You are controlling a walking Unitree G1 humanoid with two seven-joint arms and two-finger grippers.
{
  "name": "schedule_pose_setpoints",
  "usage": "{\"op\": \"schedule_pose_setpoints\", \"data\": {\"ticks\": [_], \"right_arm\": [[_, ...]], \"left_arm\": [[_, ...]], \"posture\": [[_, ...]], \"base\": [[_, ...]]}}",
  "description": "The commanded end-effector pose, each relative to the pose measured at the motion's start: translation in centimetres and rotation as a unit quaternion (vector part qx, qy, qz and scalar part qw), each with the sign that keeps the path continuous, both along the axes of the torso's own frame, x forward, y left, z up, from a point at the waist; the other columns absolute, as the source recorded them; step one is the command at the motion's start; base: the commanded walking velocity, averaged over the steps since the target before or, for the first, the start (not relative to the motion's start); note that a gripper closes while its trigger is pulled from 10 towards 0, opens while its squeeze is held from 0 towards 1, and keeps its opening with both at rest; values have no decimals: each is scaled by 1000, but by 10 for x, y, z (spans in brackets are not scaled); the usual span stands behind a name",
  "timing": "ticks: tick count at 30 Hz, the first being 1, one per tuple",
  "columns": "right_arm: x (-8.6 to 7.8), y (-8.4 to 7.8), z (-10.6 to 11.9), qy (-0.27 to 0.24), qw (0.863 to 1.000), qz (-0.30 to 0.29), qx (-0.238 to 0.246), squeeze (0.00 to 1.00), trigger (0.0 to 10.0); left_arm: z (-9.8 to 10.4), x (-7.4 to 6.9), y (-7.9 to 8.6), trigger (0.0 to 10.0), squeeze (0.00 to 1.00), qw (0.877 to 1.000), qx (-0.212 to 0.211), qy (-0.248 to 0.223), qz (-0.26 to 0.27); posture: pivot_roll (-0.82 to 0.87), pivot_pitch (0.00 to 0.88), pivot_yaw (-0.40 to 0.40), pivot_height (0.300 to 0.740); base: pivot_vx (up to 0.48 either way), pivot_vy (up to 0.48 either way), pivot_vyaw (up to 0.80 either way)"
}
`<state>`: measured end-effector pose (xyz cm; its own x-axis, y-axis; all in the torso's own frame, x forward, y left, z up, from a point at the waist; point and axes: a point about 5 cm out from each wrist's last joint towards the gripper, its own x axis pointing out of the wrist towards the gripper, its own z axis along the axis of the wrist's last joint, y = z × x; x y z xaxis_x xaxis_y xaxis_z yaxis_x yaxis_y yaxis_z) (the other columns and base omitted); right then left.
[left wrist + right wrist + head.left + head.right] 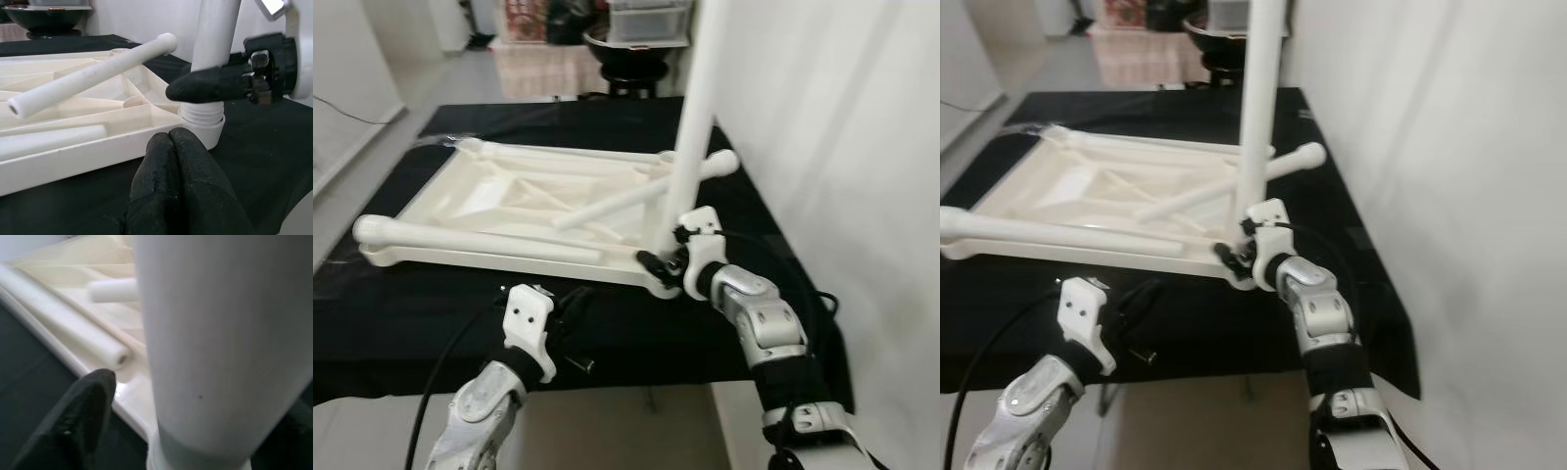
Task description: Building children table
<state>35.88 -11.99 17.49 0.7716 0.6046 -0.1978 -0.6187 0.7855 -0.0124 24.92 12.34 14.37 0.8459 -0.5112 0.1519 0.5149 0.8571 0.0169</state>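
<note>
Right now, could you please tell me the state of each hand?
Left hand: closed, holding nothing, near the tabletop corner.
Right hand: open around the upright table leg at its socket.

upright leg [697, 108] at tabletop [460, 201] right corner

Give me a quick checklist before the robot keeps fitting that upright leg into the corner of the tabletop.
1. Upright leg in the corner socket: ok, its base sits in the collar.
2. Right gripper around the leg's base: ok, one finger each side.
3. Leg fully seated: cannot tell.
4. Left gripper clear of the leg: ok, shut, near the tabletop's edge.
5. Tabletop upside down on the black cloth: ok.
6. Spare legs away from the socket: ok.
</note>
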Motion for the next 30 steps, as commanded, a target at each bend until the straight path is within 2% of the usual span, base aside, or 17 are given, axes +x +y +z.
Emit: {"op": "schedule_pose_setpoints", "data": {"ticks": [1,2,3,4,5,6,9,13,14,15,16,27,28,30], "right_arm": [[-2,3,20,-35,994,106,16,0,10000],[-2,3,20,-35,994,106,16,0,10000],[-3,1,24,-43,990,136,10,0,10000],[-3,1,24,-43,990,136,10,0,10000],[-3,-1,24,-39,985,170,2,0,10000],[-3,-1,24,-39,985,170,2,0,10000],[-1,-8,20,-17,971,237,-22,0,10000],[4,-12,9,16,970,241,-22,0,10000],[6,-13,5,24,971,236,-19,0,1255],[6,-13,5,24,971,236,-19,0,1255],[7,-14,2,30,973,230,-15,0,0],[9,-26,-4,33,978,205,-9,0,0],[8,-32,-8,34,983,178,-17,0,0],[8,-32,-8,34,983,178,-17,0,0]], "left_arm": [[-6,-1,0,10000,0,1000,2,12,-1],[-6,-1,0,10000,0,1000,2,12,-1],[-6,-1,0,10000,0,1000,2,12,-2],[-6,-1,0,10000,0,1000,2,12,-2],[-6,-1,0,10000,0,1000,1,12,-2],[-6,-1,0,10000,0,1000,1,12,-2],[-5,0,-1,10000,0,1000,-1,12,-1],[-5,-1,-2,10000,0,1000,-2,14,-3],[-5,-1,-3,10000,0,1000,-2,14,-4],[-5,-1,-3,10000,0,1000,-2,14,-4],[-5,-1,-3,10000,0,1000,-2,14,-4],[-4,-2,-5,10000,0,1000,-5,13,-3],[-4,-2,-4,10000,0,1000,-7,13,-3],[-4,-2,-4,10000,0,1000,-7,13,-3]], "posture": [[25,70,-25,740],[25,70,-25,740],[25,70,-25,740],[25,70,-25,740],[26,71,-26,740],[26,71,-26,740],[30,73,-26,740],[37,71,-25,740],[43,72,-27,740],[43,72,-27,740],[43,73,-25,740],[36,83,-28,740],[29,88,-26,740],[29,88,-26,740]], "base": [[0,0,0],[0,0,0],[0,0,0],[0,0,0],[0,0,0],[0,0,0],[0,0,0],[0,0,0],[0,0,0],[0,0,0],[0,0,0],[0,0,0],[0,0,0],[0,0,0]]}}
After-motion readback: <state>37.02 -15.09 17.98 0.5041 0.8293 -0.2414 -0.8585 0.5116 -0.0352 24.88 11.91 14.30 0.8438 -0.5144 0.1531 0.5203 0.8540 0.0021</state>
